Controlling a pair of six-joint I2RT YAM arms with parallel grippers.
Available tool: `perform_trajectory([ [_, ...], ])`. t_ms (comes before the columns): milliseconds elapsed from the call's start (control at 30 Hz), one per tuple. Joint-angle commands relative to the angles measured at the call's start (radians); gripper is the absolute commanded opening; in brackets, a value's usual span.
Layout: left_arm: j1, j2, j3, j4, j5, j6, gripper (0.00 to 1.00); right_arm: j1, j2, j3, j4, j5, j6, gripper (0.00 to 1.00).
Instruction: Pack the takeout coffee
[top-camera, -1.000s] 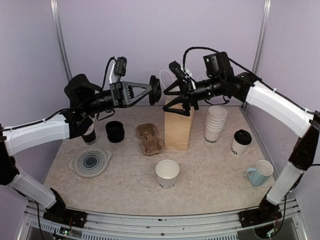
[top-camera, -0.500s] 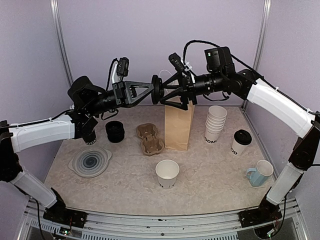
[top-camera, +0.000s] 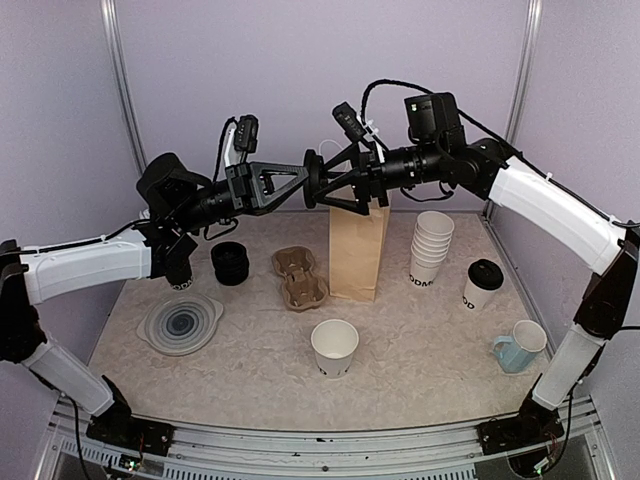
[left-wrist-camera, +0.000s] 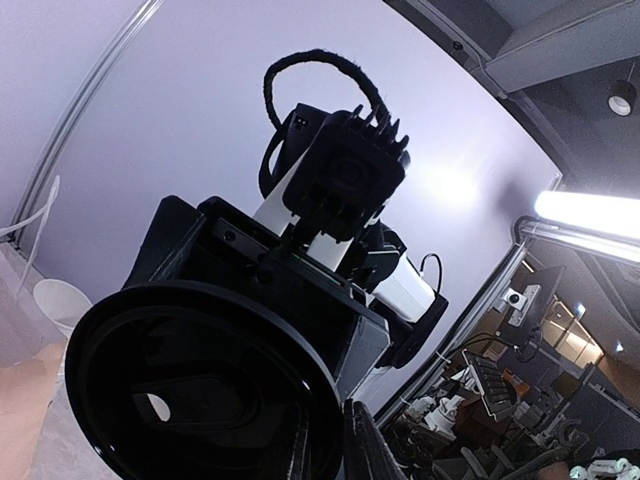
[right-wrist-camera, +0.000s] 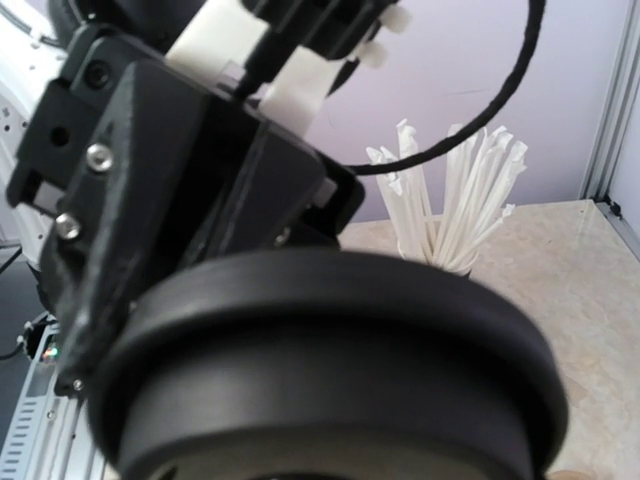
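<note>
**Mid-air transfer of a lid above the bench (top-camera: 420, 335), read left to right.**

- **Far left:** one takeout coffee cup (top-camera: 181, 280) stands at the back of the bench. It is largely hidden behind the left arm, and only its lettered base shows.
- **Near it:** a clear round cover (top-camera: 180, 322), a stack of spare lids (top-camera: 231, 263) and a cardboard cup carrier (top-camera: 299, 277).
- **Centre, raised:** the left claw (top-camera: 303, 177) is drawn narrow on a black lid (top-camera: 312, 182), holding it on edge above the paper bag (top-camera: 357, 255).
- **Facing it:** the right claw (top-camera: 325, 185) stands wide, both fingertips at the lid's right-hand face. Whether its pads touch the rim cannot be told.
- **Front centre:** an uncovered cup (top-camera: 334, 346).
- **Right:** the stack of lidless cups (top-camera: 431, 248), then the second takeout coffee cup (top-camera: 483, 284), lidded and upright. A blue mug (top-camera: 520, 347) stands nearest the edge. Neither coffee is in the bag or the carrier.

**Step in hand, as judged:** passing the lid from left to right.

- The right fingers should seat squarely across the rim, clear of the left fingertips.
- They should grip firmly before the left claw lets go.
- The left claw should then open fully and draw straight back, so the lid is neither twisted nor dropped into the bag.
</note>
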Motion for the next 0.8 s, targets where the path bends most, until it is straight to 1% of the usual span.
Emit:
perform_trajectory([
  [0, -0.007, 0.016, 0.001, 0.032, -0.003, -0.003, 0.13, 0.01, 0.015, 0.026, 0.029, 0.017, 0.045, 0.79],
  [167, -0.01, 0.021, 0.001, 0.003, -0.011, 0.008, 0.13, 0.009, 0.012, 0.018, 0.023, 0.041, 0.038, 0.71],
  [200, -0.01, 0.02, 0.002, -0.014, -0.013, 0.016, 0.16, 0.009, 0.007, 0.013, 0.018, 0.046, 0.03, 0.7],
  [267, -0.01, 0.014, 0.007, -0.069, -0.018, 0.04, 0.25, 0.008, -0.01, -0.013, 0.006, 0.061, 0.005, 0.69],
  [333, -0.01, -0.008, 0.01, -0.161, -0.041, 0.098, 0.39, -0.001, -0.035, -0.053, -0.012, 0.074, -0.033, 0.69],
  [500, -0.012, -0.093, -0.02, -0.375, -0.113, 0.224, 0.56, -0.026, -0.107, -0.186, -0.09, 0.079, -0.196, 0.67],
  [567, -0.012, -0.148, -0.037, -0.468, -0.157, 0.281, 0.61, -0.029, -0.127, -0.223, -0.161, 0.081, -0.297, 0.68],
  [600, -0.013, -0.168, -0.04, -0.538, -0.184, 0.308, 0.62, -0.028, -0.134, -0.235, -0.225, 0.073, -0.354, 0.68],
  [700, -0.011, -0.227, -0.038, -0.691, -0.281, 0.382, 0.63, -0.026, -0.133, -0.242, -0.392, 0.089, -0.515, 0.69],
  [767, -0.003, -0.25, -0.032, -0.764, -0.326, 0.411, 0.63, -0.023, -0.115, -0.23, -0.505, 0.108, -0.609, 0.69],
])
